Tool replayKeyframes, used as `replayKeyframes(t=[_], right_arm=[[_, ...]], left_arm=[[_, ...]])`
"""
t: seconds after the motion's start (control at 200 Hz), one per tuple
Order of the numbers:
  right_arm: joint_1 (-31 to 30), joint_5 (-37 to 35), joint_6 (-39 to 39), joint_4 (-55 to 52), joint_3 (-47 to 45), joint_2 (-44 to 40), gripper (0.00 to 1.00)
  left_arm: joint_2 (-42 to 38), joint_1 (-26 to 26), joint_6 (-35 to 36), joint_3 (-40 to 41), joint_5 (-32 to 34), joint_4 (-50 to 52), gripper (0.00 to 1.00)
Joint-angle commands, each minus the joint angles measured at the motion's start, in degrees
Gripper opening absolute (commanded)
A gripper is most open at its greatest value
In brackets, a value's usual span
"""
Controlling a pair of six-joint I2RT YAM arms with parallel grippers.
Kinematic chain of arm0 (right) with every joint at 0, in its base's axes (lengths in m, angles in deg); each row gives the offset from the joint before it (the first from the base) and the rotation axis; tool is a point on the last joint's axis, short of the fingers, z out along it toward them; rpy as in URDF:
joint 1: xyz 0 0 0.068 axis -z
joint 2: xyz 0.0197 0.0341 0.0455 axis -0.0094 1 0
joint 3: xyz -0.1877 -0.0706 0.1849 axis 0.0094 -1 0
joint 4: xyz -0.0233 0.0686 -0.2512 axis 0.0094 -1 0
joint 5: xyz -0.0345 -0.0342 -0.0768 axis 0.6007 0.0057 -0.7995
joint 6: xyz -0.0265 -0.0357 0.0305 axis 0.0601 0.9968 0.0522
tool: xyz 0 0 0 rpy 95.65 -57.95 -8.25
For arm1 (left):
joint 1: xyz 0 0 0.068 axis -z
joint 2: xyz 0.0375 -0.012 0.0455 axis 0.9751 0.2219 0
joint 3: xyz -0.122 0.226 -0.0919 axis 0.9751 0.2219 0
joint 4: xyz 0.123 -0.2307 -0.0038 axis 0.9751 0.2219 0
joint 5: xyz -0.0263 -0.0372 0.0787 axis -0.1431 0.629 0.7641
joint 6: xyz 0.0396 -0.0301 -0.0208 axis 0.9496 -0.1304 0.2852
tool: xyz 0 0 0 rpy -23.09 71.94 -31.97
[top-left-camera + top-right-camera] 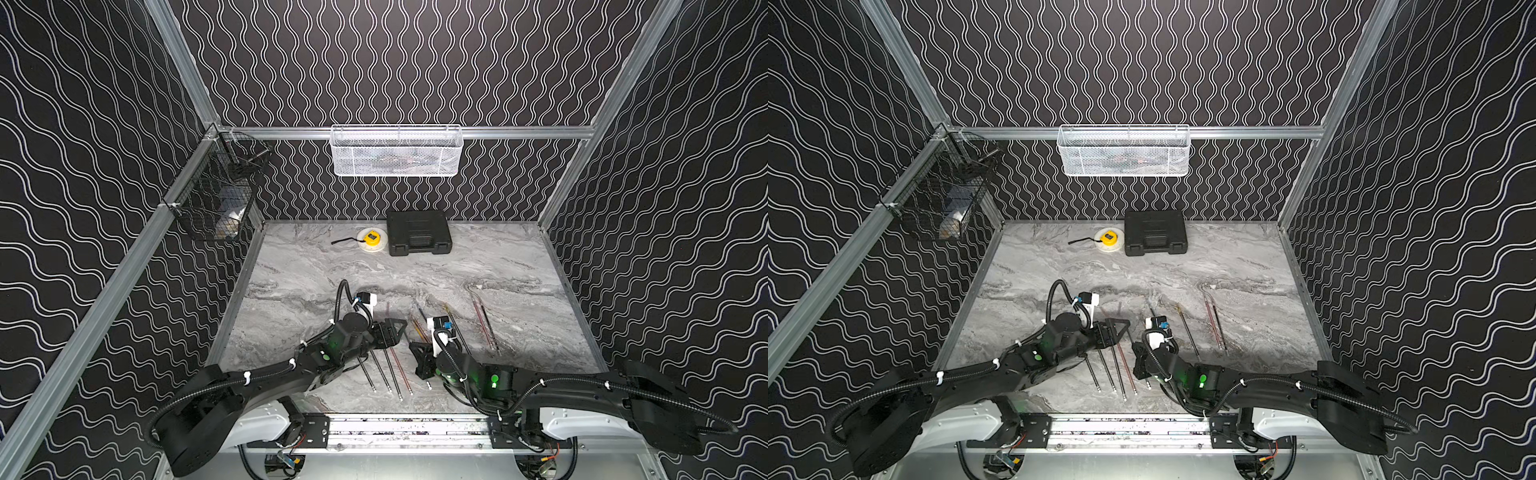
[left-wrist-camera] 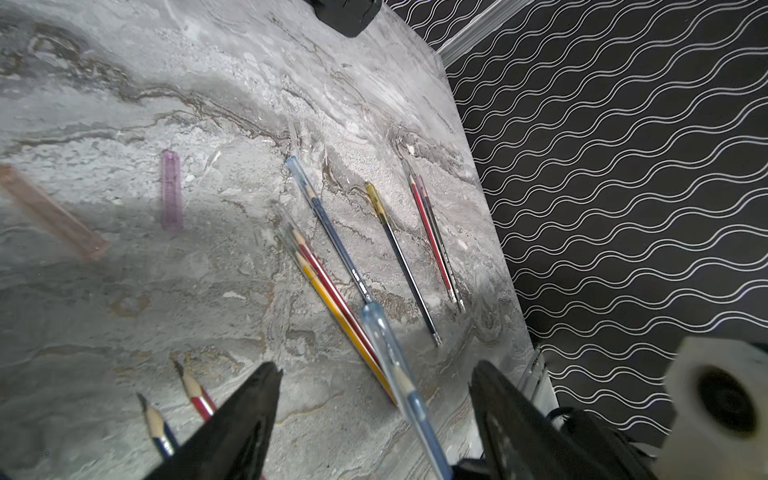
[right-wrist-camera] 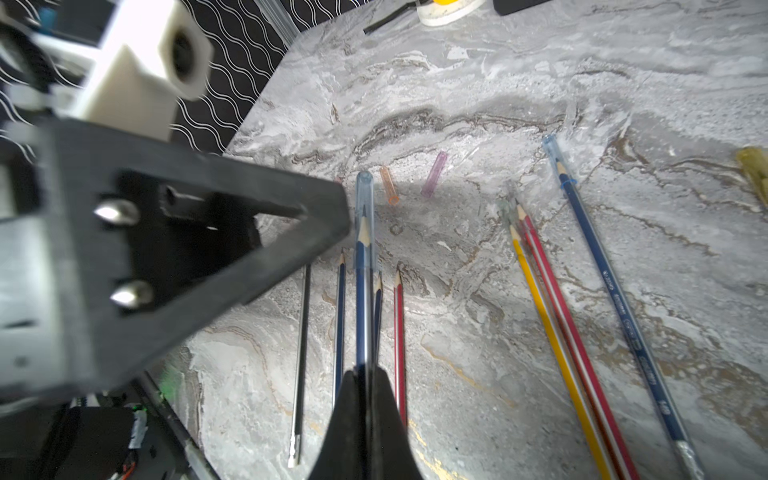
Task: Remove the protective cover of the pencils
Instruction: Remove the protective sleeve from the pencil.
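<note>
My right gripper (image 3: 365, 374) is shut on a blue pencil (image 3: 362, 299) whose tip sits inside a bluish translucent protective cover (image 3: 364, 199). In the left wrist view that cover (image 2: 384, 340) lies between the wide-apart jaws of my left gripper (image 2: 376, 370), which is open and touches nothing. Several bare pencils (image 3: 399, 332) lie under the held one. Capped pencils (image 2: 328, 232) lie further right. An orange cover (image 3: 389, 185) and a purple cover (image 3: 434, 174) lie loose on the table. In both top views the two grippers (image 1: 395, 328) (image 1: 417, 353) meet at the table's front middle.
A black case (image 1: 419, 232) and a yellow-and-white tape measure (image 1: 371, 240) stand at the back of the marble table (image 1: 498, 270). A white mesh basket (image 1: 395, 150) hangs on the back wall and a black wire basket (image 1: 216, 191) hangs at the left corner.
</note>
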Motion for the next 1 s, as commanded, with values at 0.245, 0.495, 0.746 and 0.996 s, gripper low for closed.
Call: replayKeyframes(t=[0.245, 0.495, 0.746, 0.996], right_arm=[[-0.03, 2.02, -0.08, 2.38, 0.34, 1.68, 0.0], [-0.05, 2.96, -0.1, 3.11, -0.1, 0.89, 0.0], [0.01, 3.91, 0.0, 3.9, 0.33, 2.04, 0.0], [-0.06, 3.53, 0.23, 2.67, 0.43, 1.59, 0.39]], left_arm=[[3.16, 2.61, -0.06, -2.38, 1.67, -3.08, 0.49], [2.55, 2.85, -1.25, -1.58, 3.25, -3.62, 0.3], [4.85, 2.9, -3.96, -0.85, 2.88, -7.87, 0.15], [6.94, 2.95, -5.02, -1.65, 1.38, -10.16, 0.12]])
